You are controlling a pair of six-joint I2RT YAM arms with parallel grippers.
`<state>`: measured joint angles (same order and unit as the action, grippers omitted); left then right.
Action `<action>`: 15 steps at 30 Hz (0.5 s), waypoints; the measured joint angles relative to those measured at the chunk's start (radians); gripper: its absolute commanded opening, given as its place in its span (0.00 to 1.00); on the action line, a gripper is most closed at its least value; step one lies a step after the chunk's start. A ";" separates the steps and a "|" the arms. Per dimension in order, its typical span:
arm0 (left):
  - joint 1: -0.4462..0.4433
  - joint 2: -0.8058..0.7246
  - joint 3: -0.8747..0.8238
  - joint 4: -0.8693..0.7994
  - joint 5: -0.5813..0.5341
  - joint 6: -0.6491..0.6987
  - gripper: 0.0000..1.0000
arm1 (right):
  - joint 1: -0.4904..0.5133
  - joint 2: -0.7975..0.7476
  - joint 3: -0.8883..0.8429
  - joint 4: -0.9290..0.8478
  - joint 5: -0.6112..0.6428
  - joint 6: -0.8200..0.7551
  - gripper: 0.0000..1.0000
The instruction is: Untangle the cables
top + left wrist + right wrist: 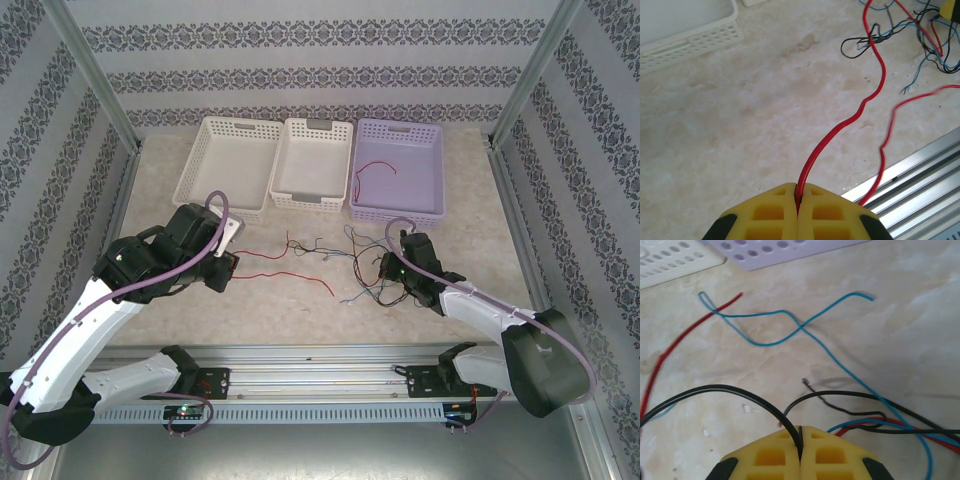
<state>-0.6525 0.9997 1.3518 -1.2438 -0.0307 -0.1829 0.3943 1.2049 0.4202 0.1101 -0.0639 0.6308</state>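
Cables (362, 268) on the table (250, 312) before three baskets (310, 203), another cable (376, 171) in the rightmost basket (397, 214)

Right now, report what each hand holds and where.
Left hand: thin red wire, apparently mid-length. Right hand: thin black wire, apparently mid-length.

Thin red, blue and black cables (362, 268), loosely tangled at frame centre, lying flat; one red strand (375, 172) apart, upper right.
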 measured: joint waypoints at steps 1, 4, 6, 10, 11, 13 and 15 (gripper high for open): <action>0.000 0.000 -0.002 0.002 0.005 0.000 0.00 | 0.000 0.000 0.000 0.011 -0.032 -0.002 0.03; 0.000 0.005 -0.023 0.018 0.036 -0.004 0.00 | 0.017 0.000 0.007 0.041 -0.118 -0.023 0.35; 0.000 0.017 -0.034 0.033 0.062 -0.010 0.00 | 0.055 -0.007 0.014 0.060 -0.150 -0.045 0.52; 0.000 0.043 -0.047 0.079 0.116 -0.023 0.00 | 0.158 -0.056 0.038 0.084 -0.180 -0.126 0.62; 0.000 0.048 -0.048 0.085 0.129 -0.027 0.00 | 0.177 -0.063 0.046 0.093 -0.182 -0.142 0.62; 0.000 0.058 -0.050 0.103 0.154 -0.030 0.00 | 0.217 -0.069 0.069 0.122 -0.186 -0.183 0.63; 0.000 0.066 -0.050 0.114 0.176 -0.031 0.00 | 0.248 -0.068 0.087 0.154 -0.187 -0.219 0.64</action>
<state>-0.6525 1.0653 1.3014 -1.1294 0.1452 -0.2134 0.6426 1.1374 0.5076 0.2638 -0.2512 0.4122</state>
